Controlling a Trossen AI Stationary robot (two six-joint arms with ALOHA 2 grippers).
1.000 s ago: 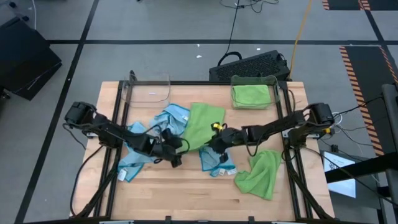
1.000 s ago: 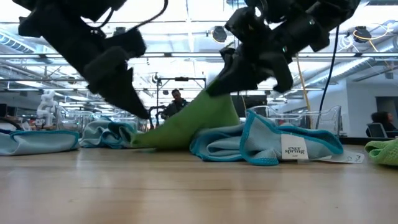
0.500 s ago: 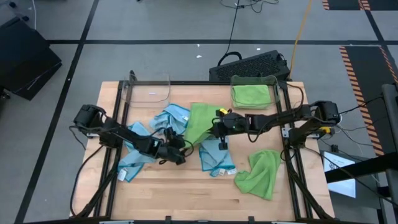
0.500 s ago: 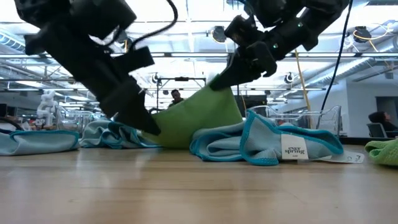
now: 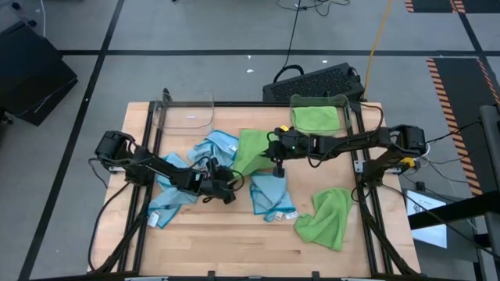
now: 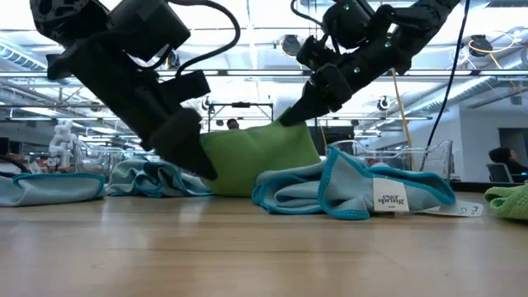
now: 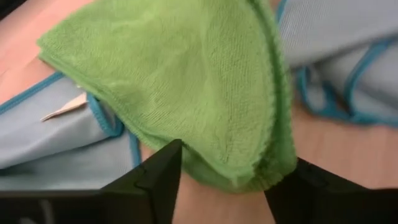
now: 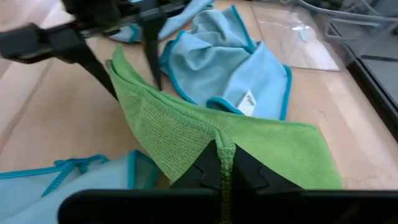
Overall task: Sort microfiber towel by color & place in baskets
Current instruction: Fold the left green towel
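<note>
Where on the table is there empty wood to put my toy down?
Bare wood runs along the table's near edge, between the blue towel and the crumpled green towel. The middle is crowded with towels and both grippers.

Right gripper [image 8: 219, 163] jaws pinching green towel [image 8: 249, 146] edge — blue towel [image 8: 230, 59] beyond, left gripper [image 8: 124, 53] opposite

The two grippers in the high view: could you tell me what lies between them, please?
The green towel spans the gap in the high view: the right gripper pinches one edge, and the left gripper straddles the opposite corner.
</note>
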